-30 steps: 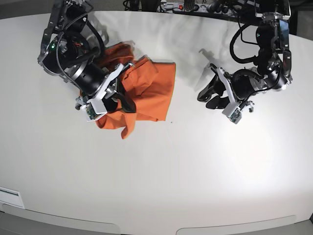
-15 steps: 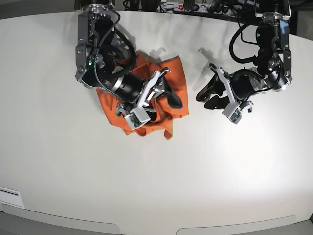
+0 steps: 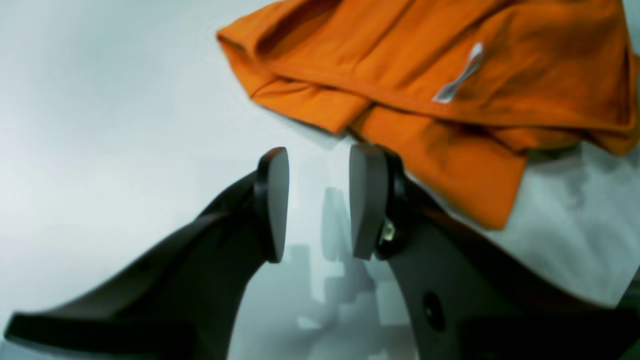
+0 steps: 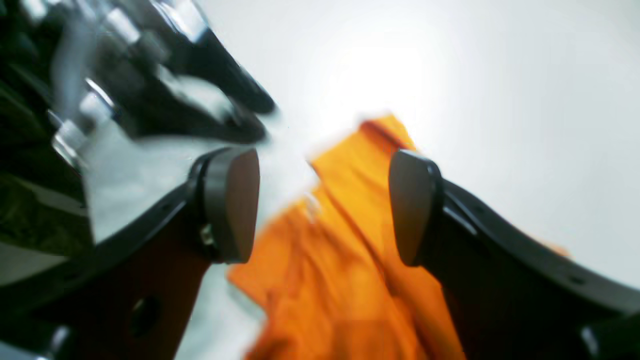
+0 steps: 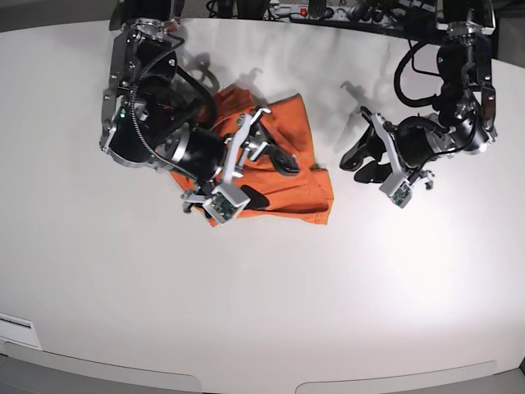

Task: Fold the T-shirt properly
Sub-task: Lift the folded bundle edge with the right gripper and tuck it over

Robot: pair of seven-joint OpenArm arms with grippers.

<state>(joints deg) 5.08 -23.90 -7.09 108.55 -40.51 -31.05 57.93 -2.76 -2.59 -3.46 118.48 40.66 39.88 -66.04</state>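
The T-shirt lies bunched on the table at your ten o'clock. Your right gripper hangs over it, jaws spread wide and empty; your left gripper, at two o'clock, stands partly parted, holding nothing. Pinch one hem layer only, then flatten.

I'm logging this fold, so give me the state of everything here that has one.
T-shirt: bunched in loose folds on the table, not neatly folded, held by neither tool.
Tag: showing, lying on the fabric.
Right tool: open, empty, above the shirt.
Left tool: part open, empty, beside the shirt, not touching it.
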